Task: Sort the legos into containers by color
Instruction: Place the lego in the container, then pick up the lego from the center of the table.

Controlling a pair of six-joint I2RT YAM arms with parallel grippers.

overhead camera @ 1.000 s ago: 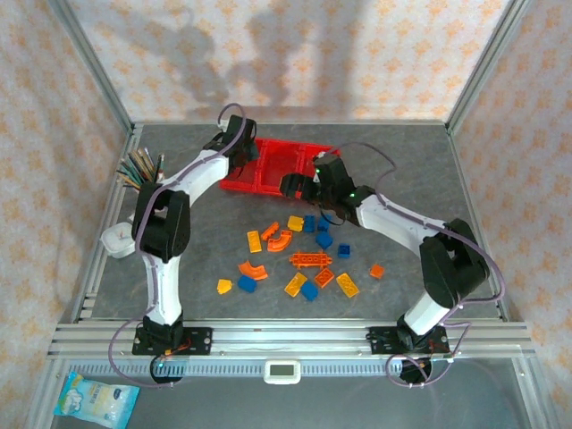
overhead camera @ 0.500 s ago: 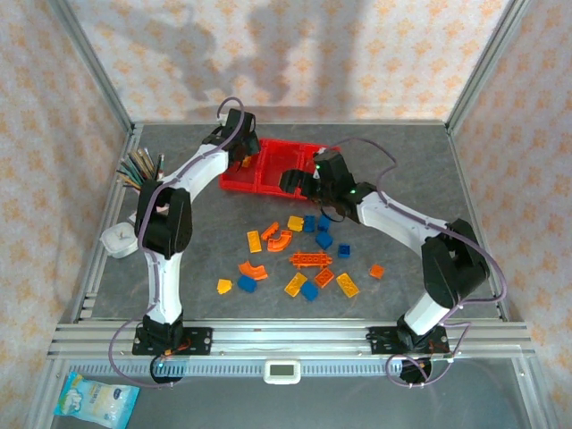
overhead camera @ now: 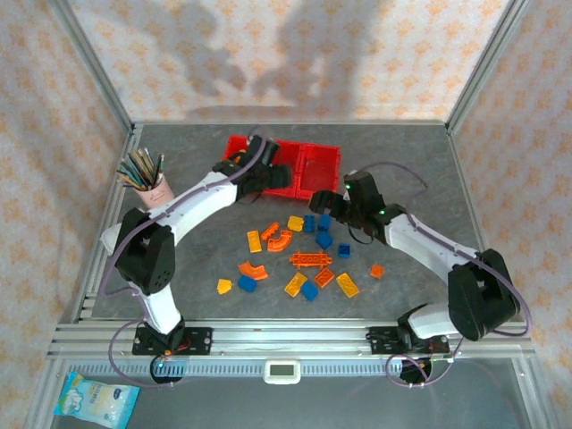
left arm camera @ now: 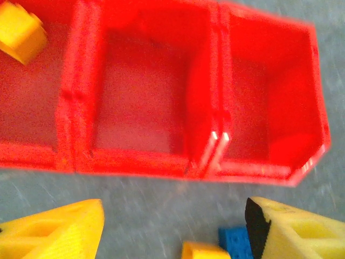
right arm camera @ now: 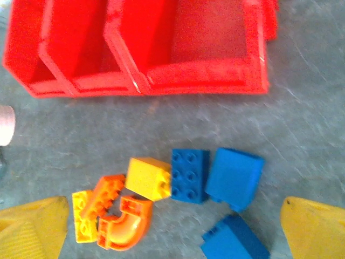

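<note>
A: From above, where are the claws?
B: The left gripper (overhead camera: 268,175) hangs over the near wall of the containers (overhead camera: 323,154), which sit toward the worktop's (overhead camera: 206,250) far edge. The right gripper (overhead camera: 322,204) is low over the legos (overhead camera: 308,261) spread mid-worktop, just on the near side of the bins.
A: Left wrist?
B: Fingers (left arm camera: 54,232) spread wide, nothing between them. One yellow brick (left arm camera: 20,32) lies in the end compartment at that view's left; the other two look bare.
A: Right wrist?
B: Also wide open and empty, above a studded blue brick (right arm camera: 190,175) touching a yellow cube (right arm camera: 149,179), two more blues beside it, an orange curve (right arm camera: 126,218) further left.
A: Next grab?
B: A blue one, I'd judge. Turn the wrist so the fingers meet its free sides, descend straight, then carry it to a compartment without yellow
</note>
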